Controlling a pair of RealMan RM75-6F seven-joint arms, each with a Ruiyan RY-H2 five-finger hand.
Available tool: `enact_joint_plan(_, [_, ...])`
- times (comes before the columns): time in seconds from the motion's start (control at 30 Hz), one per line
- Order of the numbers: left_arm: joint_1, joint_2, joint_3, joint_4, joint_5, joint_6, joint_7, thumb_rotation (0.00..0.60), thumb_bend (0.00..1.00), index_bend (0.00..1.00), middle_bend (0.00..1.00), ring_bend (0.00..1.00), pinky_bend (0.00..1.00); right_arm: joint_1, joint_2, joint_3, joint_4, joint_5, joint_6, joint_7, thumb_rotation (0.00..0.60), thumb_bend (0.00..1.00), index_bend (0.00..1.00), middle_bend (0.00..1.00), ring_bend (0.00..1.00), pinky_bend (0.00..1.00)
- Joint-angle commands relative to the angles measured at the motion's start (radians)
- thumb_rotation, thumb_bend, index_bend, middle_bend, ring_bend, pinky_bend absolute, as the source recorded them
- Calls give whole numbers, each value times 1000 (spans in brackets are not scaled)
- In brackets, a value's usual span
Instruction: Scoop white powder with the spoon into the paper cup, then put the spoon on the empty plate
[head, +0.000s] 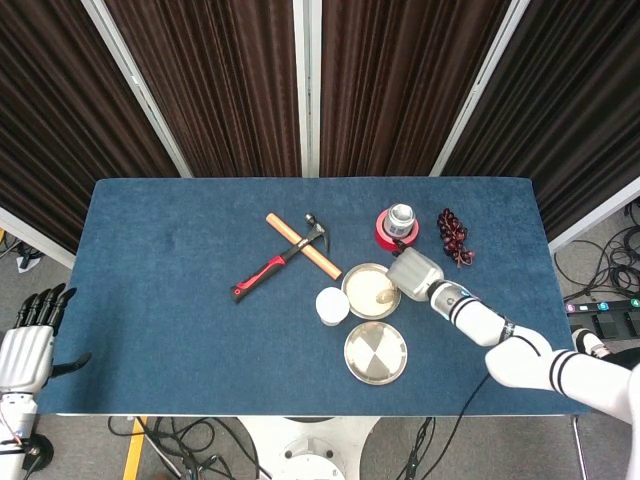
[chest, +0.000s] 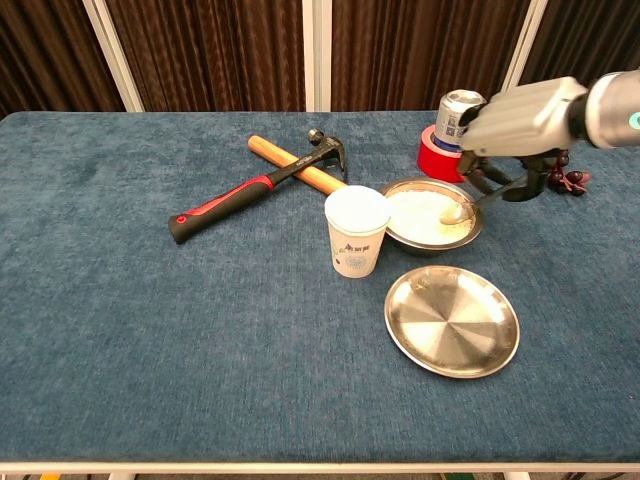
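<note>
Right hand (chest: 515, 120) grips spoon (chest: 462, 208), bowl end dipped in powder dish (chest: 432, 217) w/ scoop just starting; cup (chest: 356, 230) unfilled, empty plate (chest: 452, 320) bare; left hand (head: 25, 345) idle off-table, fingers apart.

Right hand (chest: 515, 118) with silver-grey metallic back and black fingers, white forearm banded with black rings, small teal mark near wrist, left hand (head: 25, 345) likewise silver-backed, black-fingered, white wrist
</note>
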Motion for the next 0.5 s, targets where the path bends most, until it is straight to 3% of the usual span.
enact_joint_plan(0.03, [2,0,1,3,0,2,-3,600,93,126,143,51,31,61,-48,-25,39,79,-16,-77,600,327,598,598,195,0])
enact_joint_plan(0.27, [3,-4,-2,3,-3,1,-6,600,94,126,144,51,31,135,-105,-97,59,198,46,-236,600,327,600,598,195,0])
enact_joint_plan(0.5, [5,-12,-2,20,-4,1,-22,600,94,126,143,51,31,176,-150,-135,46,318,114,-313,600,327,601,598,195,0])
